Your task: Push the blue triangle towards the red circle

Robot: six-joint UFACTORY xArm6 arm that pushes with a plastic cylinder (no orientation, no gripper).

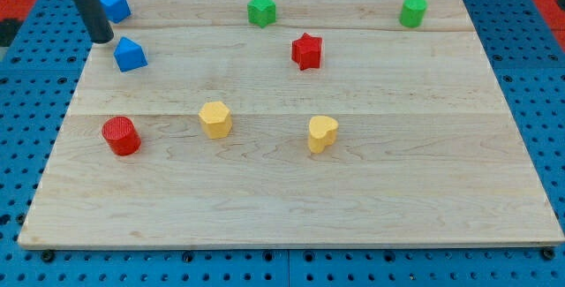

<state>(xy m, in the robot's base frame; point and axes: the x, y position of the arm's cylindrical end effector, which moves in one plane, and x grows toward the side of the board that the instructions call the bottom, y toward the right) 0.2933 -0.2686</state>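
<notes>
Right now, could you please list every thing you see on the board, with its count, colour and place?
blue triangle: 1, blue, upper left, just right of and below my tip
blue block: 1, blue, top left corner
red circle: 1, red, left, middle height
red star: 1, red, upper centre
green blocks: 2, green, top edge
yellow blocks: 2, yellow, centre
board: 1, light wood
my tip: 1, dark, upper left
</notes>
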